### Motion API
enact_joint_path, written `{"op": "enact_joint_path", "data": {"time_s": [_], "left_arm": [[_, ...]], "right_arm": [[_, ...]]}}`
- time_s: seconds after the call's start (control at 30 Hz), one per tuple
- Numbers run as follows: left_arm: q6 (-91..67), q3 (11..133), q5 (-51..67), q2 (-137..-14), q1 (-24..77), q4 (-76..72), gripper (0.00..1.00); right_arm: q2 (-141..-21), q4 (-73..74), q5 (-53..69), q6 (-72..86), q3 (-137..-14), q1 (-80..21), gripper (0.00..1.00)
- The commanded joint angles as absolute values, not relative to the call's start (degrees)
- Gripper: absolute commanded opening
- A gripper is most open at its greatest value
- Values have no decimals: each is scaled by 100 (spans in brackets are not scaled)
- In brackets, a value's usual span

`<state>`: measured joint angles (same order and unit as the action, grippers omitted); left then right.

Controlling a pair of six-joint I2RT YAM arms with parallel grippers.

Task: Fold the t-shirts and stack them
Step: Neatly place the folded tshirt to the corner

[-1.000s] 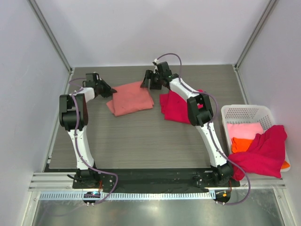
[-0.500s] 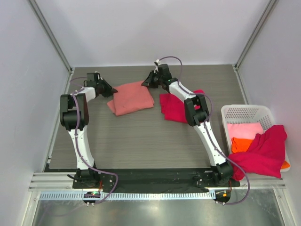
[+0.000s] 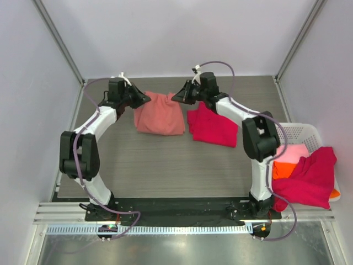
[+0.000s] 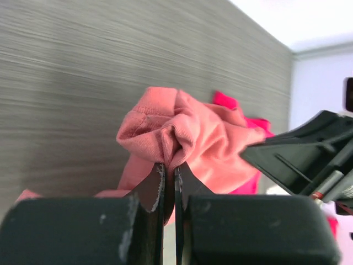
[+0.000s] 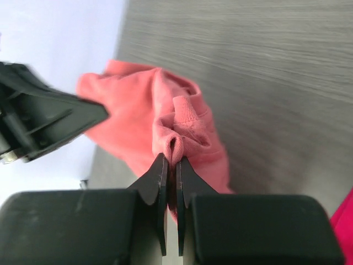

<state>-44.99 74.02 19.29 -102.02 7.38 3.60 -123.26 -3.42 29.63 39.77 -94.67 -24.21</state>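
Left white-and-black arm (image 3: 99,118) and right white-and-black arm (image 3: 234,106) are stretching far back, elbows bent. Left black two-finger gripper (image 3: 144,99) and right black two-finger gripper (image 3: 177,98) are facing each other, each pinching the salmon-pink cloth t-shirt (image 3: 160,113).

Overhead rear view; both wrist views close on salmon-pink t-shirt (image 4: 204,138).

Soft matt cloth of the salmon-pink t-shirt (image 4: 193,138) is being pinched by scuffed black plastic fingers (image 4: 154,190); a matt grey wood-grain table (image 4: 83,83) is being shown beyond them.
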Motion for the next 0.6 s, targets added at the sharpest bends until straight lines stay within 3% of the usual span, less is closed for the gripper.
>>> {"op": "enact_joint_path", "data": {"time_s": [0.0,0.3,0.57], "left_arm": [[-4562,7111,1855,-9573,922,272,0],[-4676,6820,1836,-8500,1581,553,0],[-4755,7391,1810,-9025,2442,615,0]], "right_arm": [[-10754,-888,3033,3850,-8521,-2400,1],[-8290,385,1733,3410,-6786,-2189,1],[-6926,1828,448,3340,-5855,-1451,1]]}}
